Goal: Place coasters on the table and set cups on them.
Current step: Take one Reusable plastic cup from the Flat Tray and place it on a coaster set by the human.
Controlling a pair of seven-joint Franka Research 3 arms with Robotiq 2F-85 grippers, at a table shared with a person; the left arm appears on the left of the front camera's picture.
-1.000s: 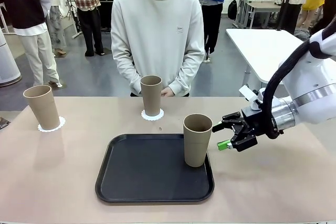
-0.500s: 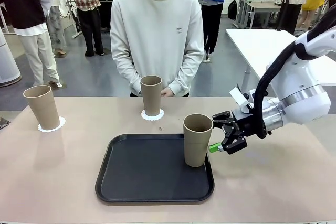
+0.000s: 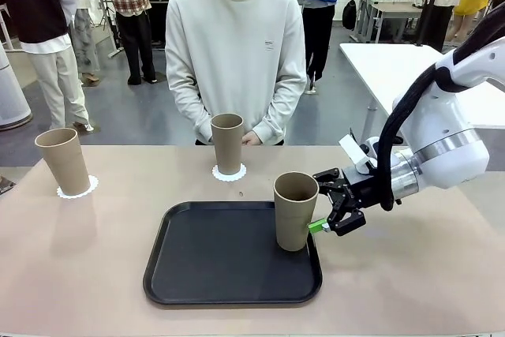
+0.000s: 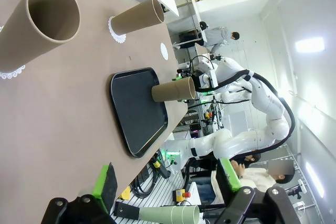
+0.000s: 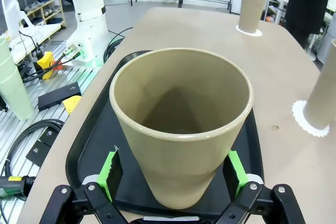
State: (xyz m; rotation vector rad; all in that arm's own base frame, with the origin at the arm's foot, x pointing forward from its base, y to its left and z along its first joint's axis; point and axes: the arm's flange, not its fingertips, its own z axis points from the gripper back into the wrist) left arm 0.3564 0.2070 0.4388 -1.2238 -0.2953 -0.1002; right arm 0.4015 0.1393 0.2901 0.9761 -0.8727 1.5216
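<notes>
Three tan cups stand upright. The left cup (image 3: 63, 161) is on a white coaster (image 3: 77, 189), and the middle cup (image 3: 227, 144) is on another coaster (image 3: 230, 172). The third cup (image 3: 296, 211) stands in the black tray's (image 3: 229, 274) right corner. My right gripper (image 3: 327, 204) is open at that cup's right side; in the right wrist view the cup (image 5: 181, 124) sits between the green pads (image 5: 110, 174). A bare third coaster (image 4: 164, 52) lies on the table (image 3: 95, 258) beyond the tray. My left gripper (image 4: 167, 182) is open and holds nothing, near the left cup (image 4: 47, 19).
A person (image 3: 237, 53) stands at the far edge with hands behind the middle cup. A white table (image 3: 410, 69) stands at the back right. Pale green stacked cups (image 5: 10, 77) and cables lie below the table's side. Bare tabletop lies left of the tray.
My right gripper has slid left toward the cup on the tray and now has its open fingers on either side of it. The cups and the left arm have not moved.
</notes>
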